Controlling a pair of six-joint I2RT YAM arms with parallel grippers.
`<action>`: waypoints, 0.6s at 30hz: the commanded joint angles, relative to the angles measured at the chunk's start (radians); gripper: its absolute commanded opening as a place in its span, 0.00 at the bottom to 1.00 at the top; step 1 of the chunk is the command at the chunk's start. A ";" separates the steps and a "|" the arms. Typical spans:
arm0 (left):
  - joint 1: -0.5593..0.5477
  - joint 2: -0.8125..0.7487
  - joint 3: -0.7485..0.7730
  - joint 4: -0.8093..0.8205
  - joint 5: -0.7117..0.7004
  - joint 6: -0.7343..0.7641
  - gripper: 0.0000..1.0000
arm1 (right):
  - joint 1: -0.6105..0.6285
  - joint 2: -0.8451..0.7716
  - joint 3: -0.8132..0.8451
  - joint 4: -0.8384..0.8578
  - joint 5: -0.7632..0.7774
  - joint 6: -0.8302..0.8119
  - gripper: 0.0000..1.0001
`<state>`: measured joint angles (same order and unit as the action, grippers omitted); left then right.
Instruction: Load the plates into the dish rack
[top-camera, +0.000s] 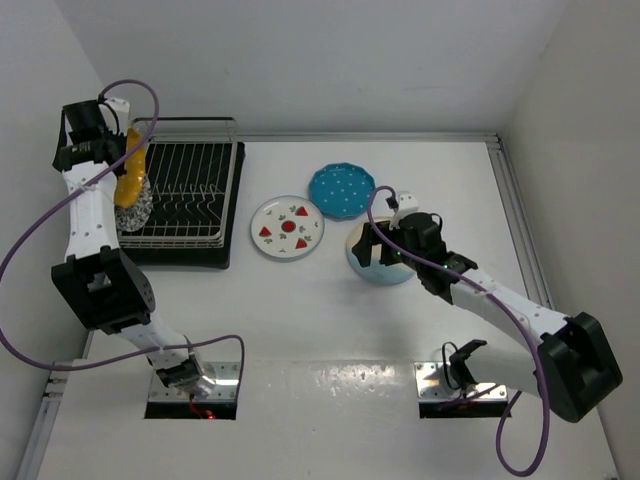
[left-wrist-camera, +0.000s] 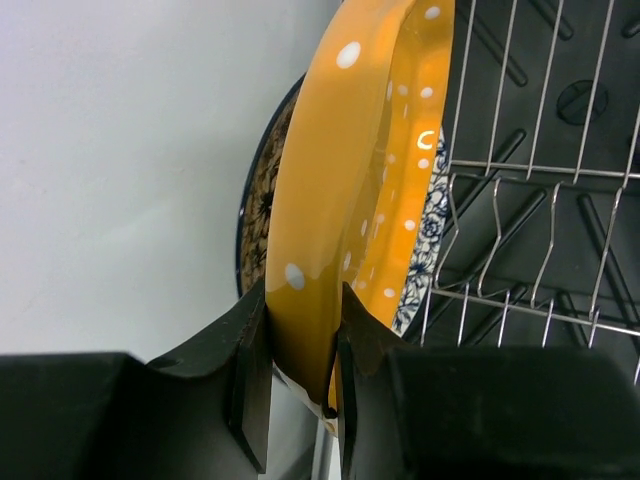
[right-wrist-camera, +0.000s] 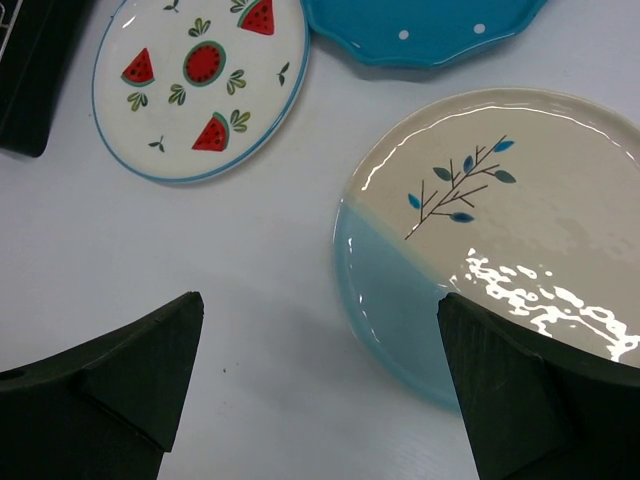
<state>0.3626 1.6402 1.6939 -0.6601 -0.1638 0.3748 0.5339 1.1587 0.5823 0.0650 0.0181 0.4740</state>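
Observation:
My left gripper (left-wrist-camera: 303, 300) is shut on the rim of the yellow dotted plate (left-wrist-camera: 350, 180) and holds it on edge at the left end of the dish rack (top-camera: 190, 195). The white plate with the blue floral rim (left-wrist-camera: 425, 240) stands just behind it in the rack. On the table lie the watermelon plate (top-camera: 287, 227), the teal dotted plate (top-camera: 341, 190) and the cream-and-light-blue sprig plate (top-camera: 372, 262). My right gripper (right-wrist-camera: 320, 300) is open and empty above the left rim of the sprig plate (right-wrist-camera: 500, 230).
The rack's wire prongs (left-wrist-camera: 520, 170) stand over a black tray (right-wrist-camera: 30, 70) at the table's back left, close to the left wall. The watermelon plate (right-wrist-camera: 200, 80) and the teal plate (right-wrist-camera: 420, 30) lie just beyond my right gripper.

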 joint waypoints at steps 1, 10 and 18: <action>0.038 -0.062 -0.008 0.160 0.069 -0.020 0.00 | 0.008 -0.027 0.016 0.012 0.020 -0.021 1.00; 0.067 -0.071 -0.115 0.160 0.092 -0.030 0.00 | 0.008 -0.025 0.013 0.004 0.025 -0.018 1.00; 0.076 -0.042 -0.146 0.160 0.092 -0.062 0.32 | 0.008 -0.013 0.033 -0.011 0.017 -0.021 1.00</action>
<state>0.4133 1.6390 1.5303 -0.6048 -0.0517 0.3141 0.5346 1.1481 0.5823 0.0429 0.0269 0.4633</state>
